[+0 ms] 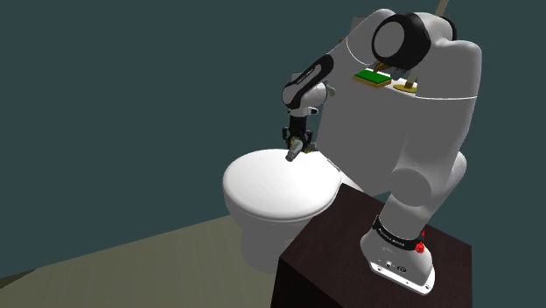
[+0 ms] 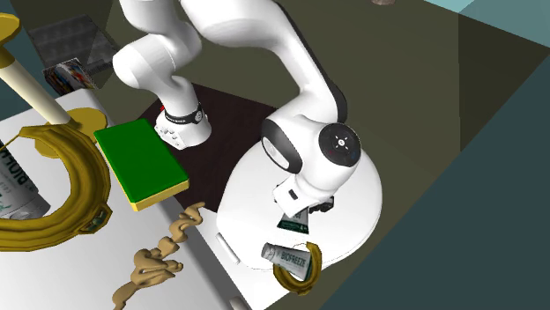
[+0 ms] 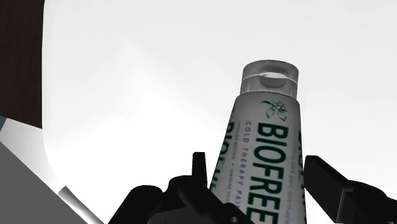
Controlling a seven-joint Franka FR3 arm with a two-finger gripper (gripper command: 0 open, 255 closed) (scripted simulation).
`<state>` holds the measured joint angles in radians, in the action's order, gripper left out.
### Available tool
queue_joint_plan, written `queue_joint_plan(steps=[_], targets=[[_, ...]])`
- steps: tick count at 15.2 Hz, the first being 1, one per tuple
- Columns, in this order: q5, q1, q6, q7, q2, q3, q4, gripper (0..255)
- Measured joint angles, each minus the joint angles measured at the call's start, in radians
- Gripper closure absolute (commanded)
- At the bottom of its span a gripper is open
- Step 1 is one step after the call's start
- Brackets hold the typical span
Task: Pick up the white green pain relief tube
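So the tube [image 3: 267, 127] is white with a clear, see-through cap, and dark green block letters run down its length. You can read "BIOFREE" before the fingers cut it off, with a little green leaf sprig above that and a line of tiny print alongside.

It sits between the two black fingers [image 3: 324, 181] of the gripper [image 3: 257, 159], which are pressed against it from both sides, so it's clamped on the tube. The cap end sticks out past the fingertips over the white toilet lid [image 3: 127, 76].

The wrist view is where you get the lettering and the cap. In the shoulder view the tube [image 1: 292, 157] is just a pale nub poking out under the gripper [image 1: 296, 147], right above the back part of the toilet lid [image 1: 271, 188]. I can't tell whether it touches the lid.

The second exterior view looks down from above. There the tube [image 2: 284, 254] points sideways beneath the gripper [image 2: 295, 225], near the edge of the toilet lid [image 2: 361, 202], with a gold ring [image 2: 295, 275] just beside it. That view also shows a green pad [image 2: 141, 163] on the white surface next to the lid, and the dark stand [image 2: 225, 110] beside the lid.
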<state>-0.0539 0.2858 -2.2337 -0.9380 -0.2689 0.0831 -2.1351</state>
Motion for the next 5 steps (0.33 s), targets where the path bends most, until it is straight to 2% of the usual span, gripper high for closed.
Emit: queue_joint_plan(steps=[5], targets=[[0.006,-0.001,0.057,-0.005,0.042,0.002,0.016,255]])
